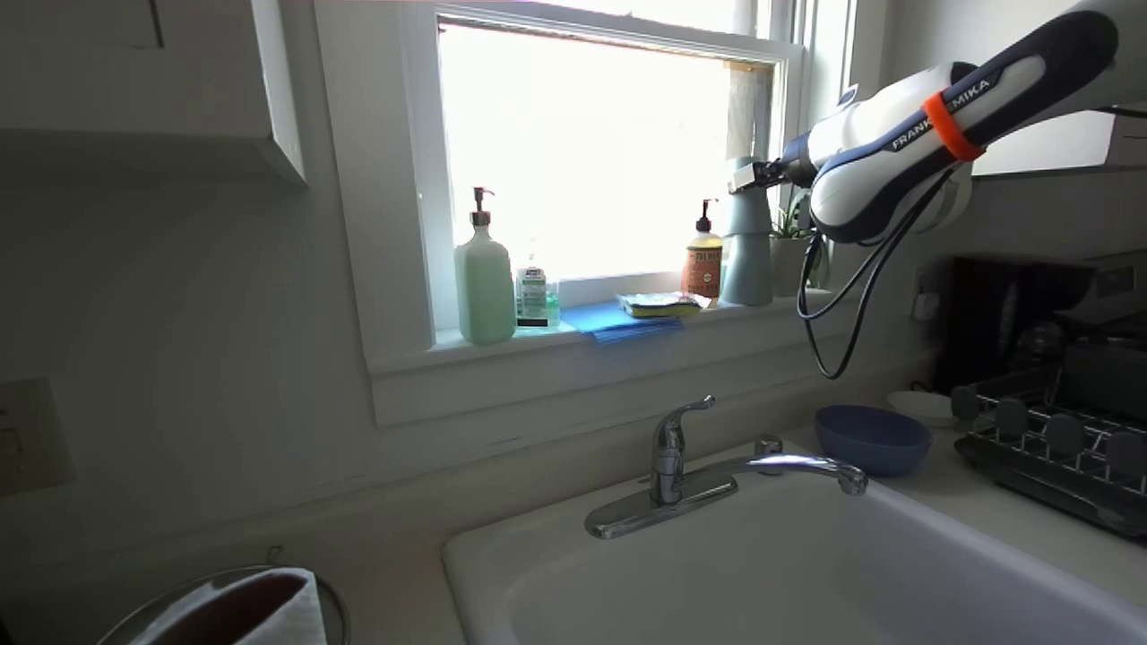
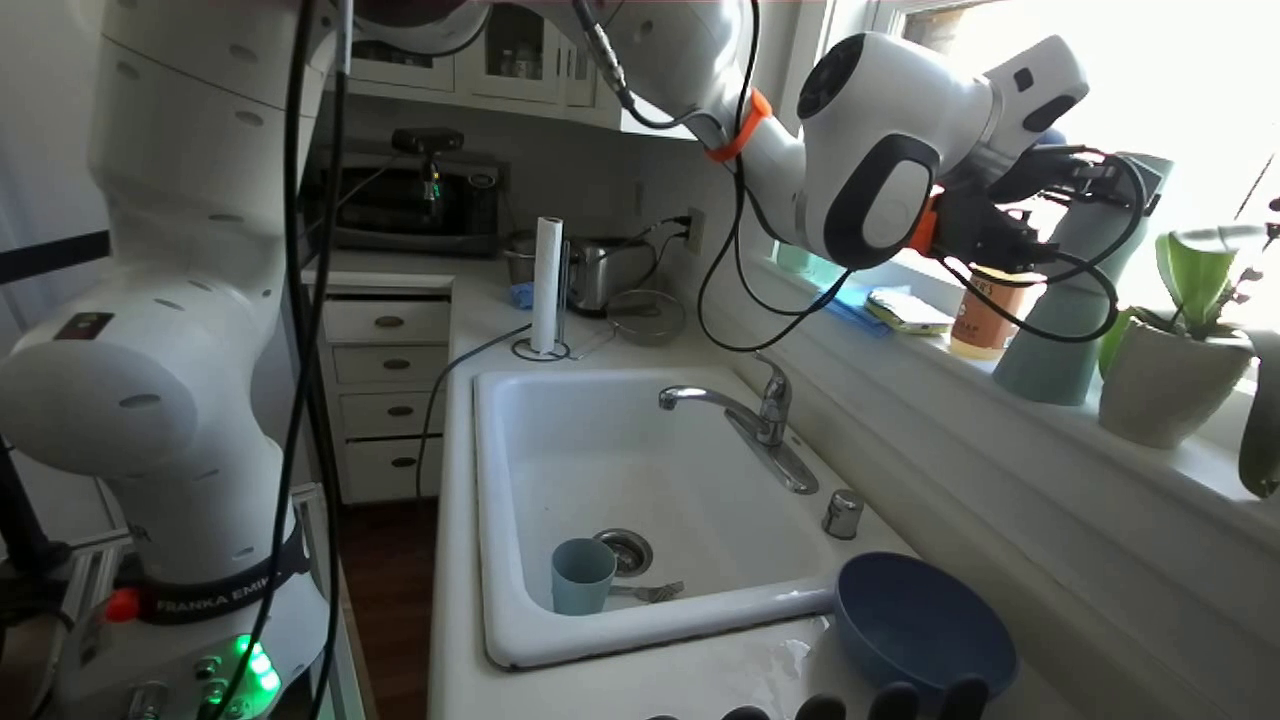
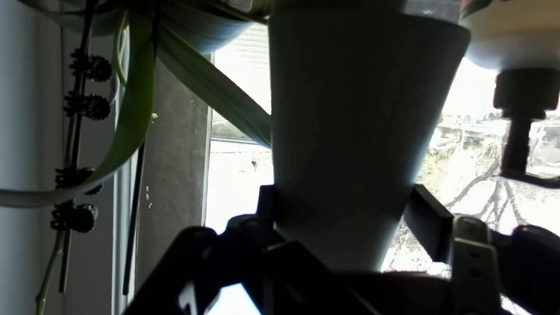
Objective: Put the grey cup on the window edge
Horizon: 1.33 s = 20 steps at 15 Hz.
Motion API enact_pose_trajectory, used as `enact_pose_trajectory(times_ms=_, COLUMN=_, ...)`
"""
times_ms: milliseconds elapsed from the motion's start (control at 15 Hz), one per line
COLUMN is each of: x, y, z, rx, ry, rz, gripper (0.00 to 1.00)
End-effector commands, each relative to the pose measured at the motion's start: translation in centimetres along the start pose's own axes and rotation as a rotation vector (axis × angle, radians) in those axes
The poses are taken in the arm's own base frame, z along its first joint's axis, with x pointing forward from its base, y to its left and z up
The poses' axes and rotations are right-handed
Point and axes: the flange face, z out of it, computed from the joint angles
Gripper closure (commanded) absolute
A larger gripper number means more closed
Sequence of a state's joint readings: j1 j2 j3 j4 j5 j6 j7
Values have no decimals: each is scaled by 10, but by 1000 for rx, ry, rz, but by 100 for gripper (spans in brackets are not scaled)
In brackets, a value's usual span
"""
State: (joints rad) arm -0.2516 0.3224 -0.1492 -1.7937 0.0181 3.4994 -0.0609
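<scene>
Counting along the window edge (image 2: 1215,470), I find two grey cups (image 1: 747,270) stacked narrow end up between one orange soap bottle (image 1: 702,270) and one potted plant (image 2: 1165,385), the gripper (image 3: 344,203) clasping the upper cup (image 1: 751,213), with a third cup (image 2: 582,582) in the sink (image 2: 650,455).

**Backlighting by daylight**

Daylight is entering through the sash window (image 1: 582,152), which is overexposing to white in both exterior views while the wall (image 1: 224,358) is lying in grey shade. In the wrist view, backlighting is darkening the grey cup (image 3: 341,109) nearly to silhouette.
</scene>
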Motion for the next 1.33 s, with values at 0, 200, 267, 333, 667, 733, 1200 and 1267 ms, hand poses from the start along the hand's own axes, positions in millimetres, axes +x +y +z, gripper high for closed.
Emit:
enact_pose_trajectory(times_ms=0, x=0, y=2, z=2, rx=8, ry=-8, rz=-3, gripper=50)
enact_pose_trajectory(times_ms=200, x=2, y=-4, z=0, rx=27, ry=-8, rz=4, gripper=50)
enact_pose_trajectory(times_ms=267, x=3, y=-7, z=-1, rx=38, ry=-2, rz=2, gripper=50)
enact_pose_trajectory(times_ms=333, x=4, y=-10, z=-2, rx=49, ry=0, rz=0, gripper=50)
enact_pose_trajectory(times_ms=667, x=0, y=-5, z=4, rx=56, ry=6, rz=-37, gripper=50)
enact_pose_trajectory(times_ms=733, x=-1, y=-1, z=5, rx=49, ry=5, rz=-40, gripper=50)
enact_pose_trajectory(times_ms=1200, x=-7, y=11, z=10, rx=30, ry=-5, rz=-41, gripper=4)
enact_pose_trajectory(times_ms=1267, x=-7, y=11, z=10, rx=31, ry=-6, rz=-40, gripper=0)
